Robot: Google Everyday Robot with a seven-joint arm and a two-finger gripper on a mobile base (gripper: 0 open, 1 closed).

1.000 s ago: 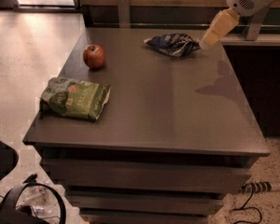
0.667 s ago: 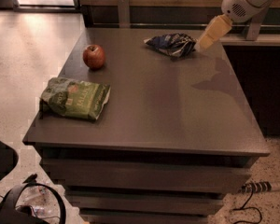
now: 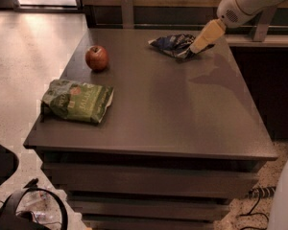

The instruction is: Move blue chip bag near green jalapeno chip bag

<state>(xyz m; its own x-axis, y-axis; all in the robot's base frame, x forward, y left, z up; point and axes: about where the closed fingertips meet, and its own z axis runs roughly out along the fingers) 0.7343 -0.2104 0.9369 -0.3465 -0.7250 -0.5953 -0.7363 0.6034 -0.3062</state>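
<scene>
Green jalapeno chip bag [image 3: 78, 101]: lies flat on the table [image 3: 182, 123], in front of the apple [image 3: 96, 57] and a little to its left, near it but not touching.
Blue chip bag [image 3: 169, 44]: well to the right of the apple, slightly farther back. It is dark navy and wrinkled with white and silvery markings, and it lies flat.
Gripper [image 3: 191, 51]: farther right of the apple, slanting down from the upper right, its tip above the blue chip bag's right end.
Grip: I cannot tell whether it is clamped on the bag or parted.
</scene>
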